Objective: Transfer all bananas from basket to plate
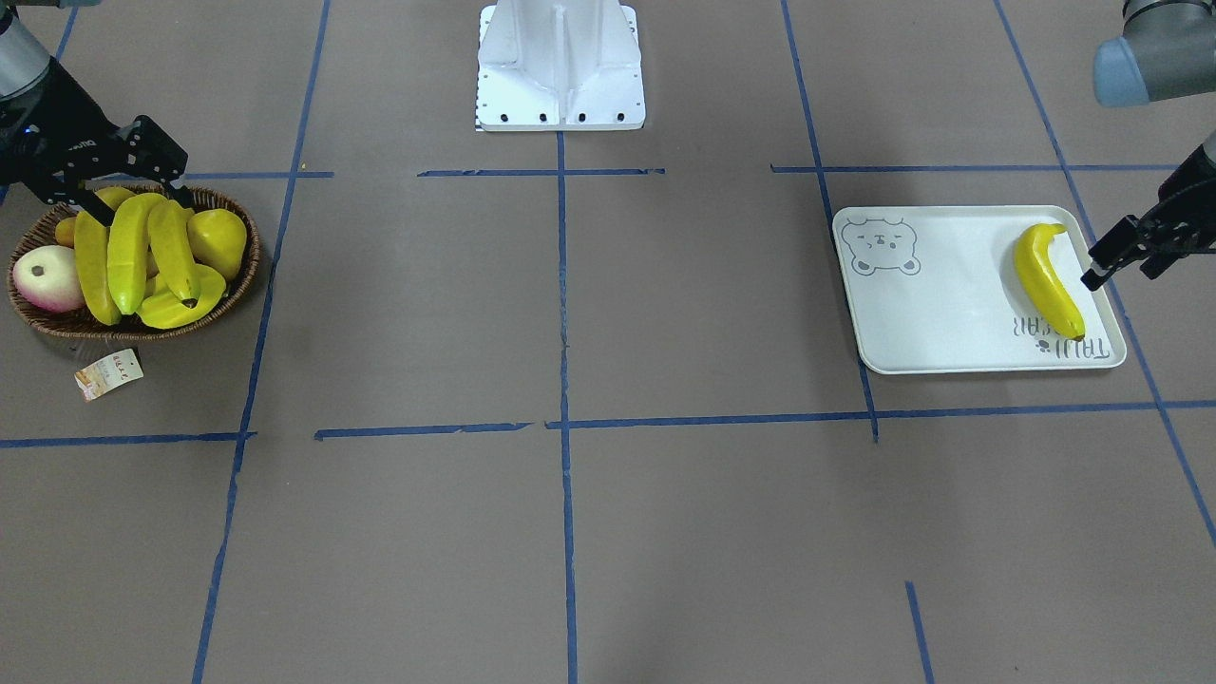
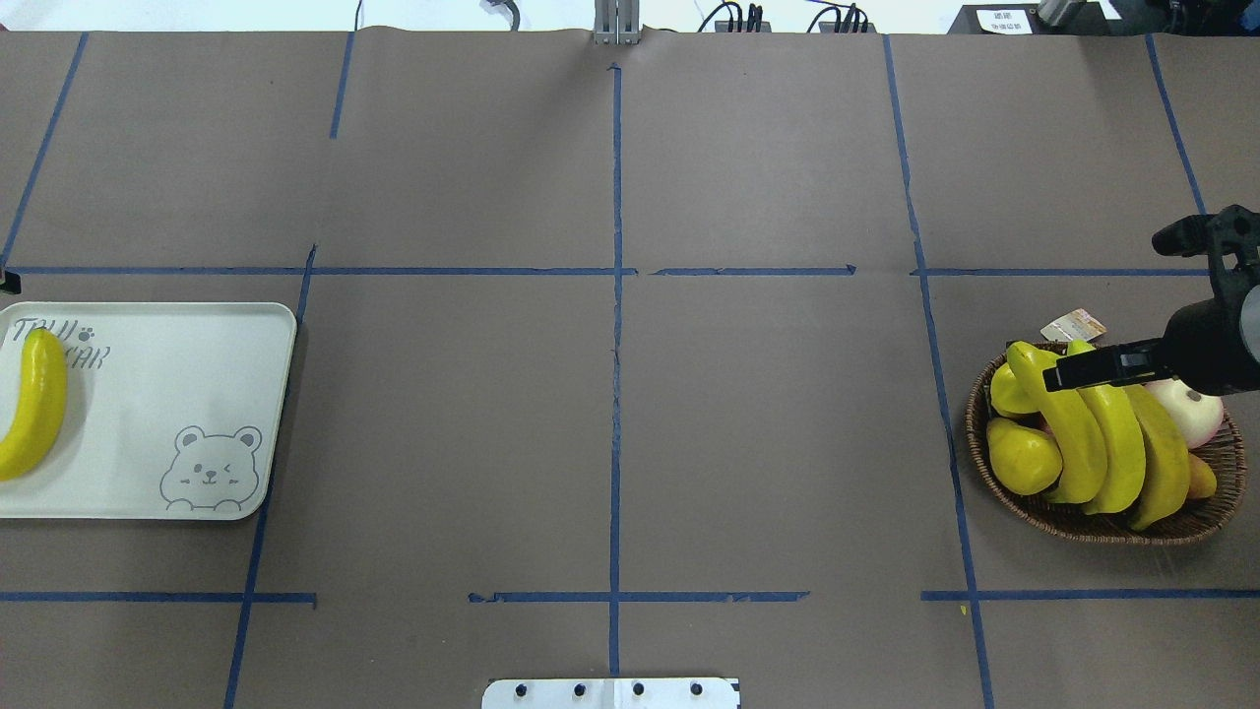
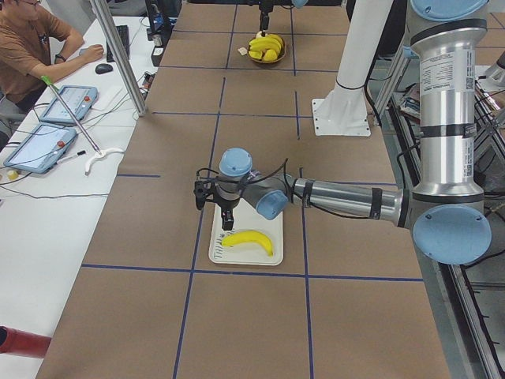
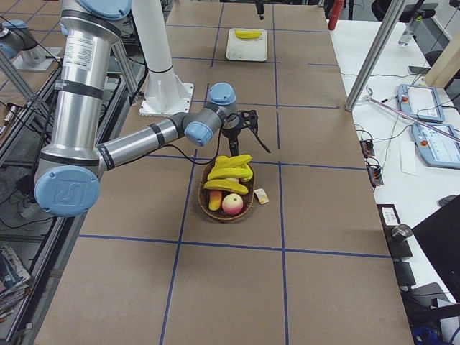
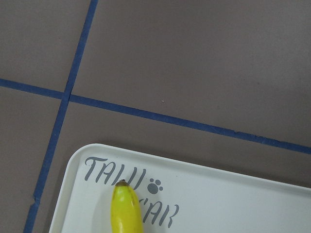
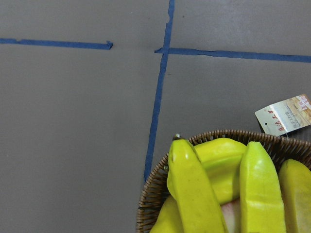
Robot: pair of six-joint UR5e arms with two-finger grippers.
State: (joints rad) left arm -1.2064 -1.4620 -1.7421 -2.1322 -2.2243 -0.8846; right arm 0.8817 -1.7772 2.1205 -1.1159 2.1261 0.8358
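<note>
**Basket** [image 1: 249, 271], near the bench's right end: holds three bananas [image 1: 128, 252] side by side, one starfruit [image 1: 180, 306], one yellow pear-shaped fruit [image 1: 220, 242] and one pink-white apple [image 1: 47, 277]. Its paper tag [image 1: 109, 372] lies on the bench just outside the rim.

**Plate** [image 1: 940, 313], near the bench's left end: holds the fourth banana [image 1: 1045, 280], one tip on the lettering.

**Right end effector** [image 1: 141, 204]: over the basket, jaws spread wide, gripping nothing.

**Left end effector** [image 1: 1121, 274]: jaws apart, empty, just beside the plate's edge.

The overhead view crops the plate and shows only a sliver of the left end effector. The front-facing view shows both.
</note>
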